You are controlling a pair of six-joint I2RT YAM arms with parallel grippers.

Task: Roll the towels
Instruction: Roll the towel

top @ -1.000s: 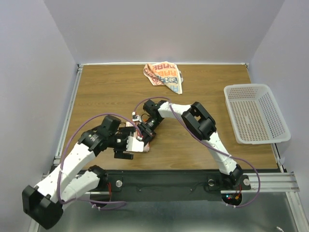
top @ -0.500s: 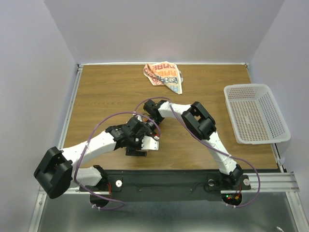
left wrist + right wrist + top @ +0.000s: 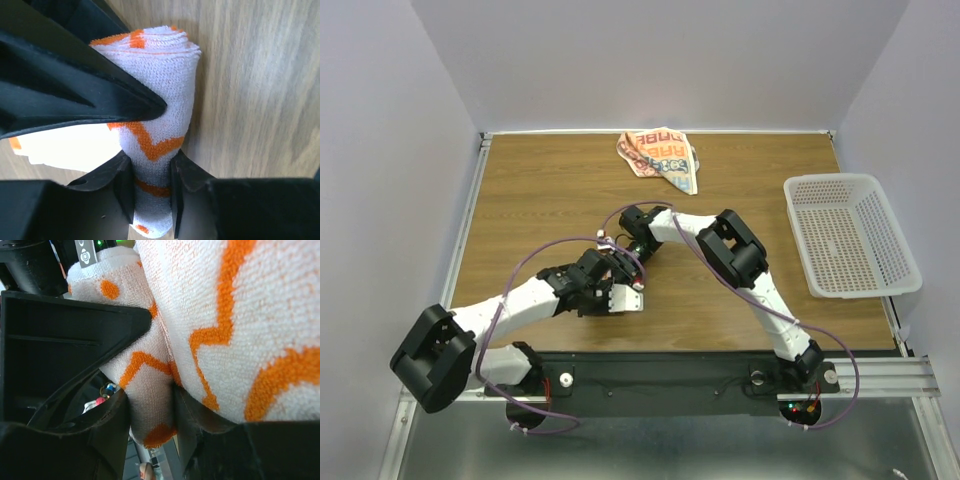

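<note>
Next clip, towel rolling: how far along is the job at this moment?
Done: no towel is finished and set down. In hand: the first towel is folded and bunched at the edge, not yet a tight roll, pinched by both the left hand and the right hand, with what looks like an unrolled flap at its side. Left: rolling that towel up, then the second towel, which lies crumpled and untouched at the far edge.

- The wood-grain worktop (image 3: 540, 200) filled the middle, brown and evenly lit.
- Plain pale lilac walls (image 3: 660, 60) closed it in on three sides.
- Aluminium rails (image 3: 461, 230) ran along its edges.
- A grey metal sheet (image 3: 700, 450) lay below the near edge.
</note>
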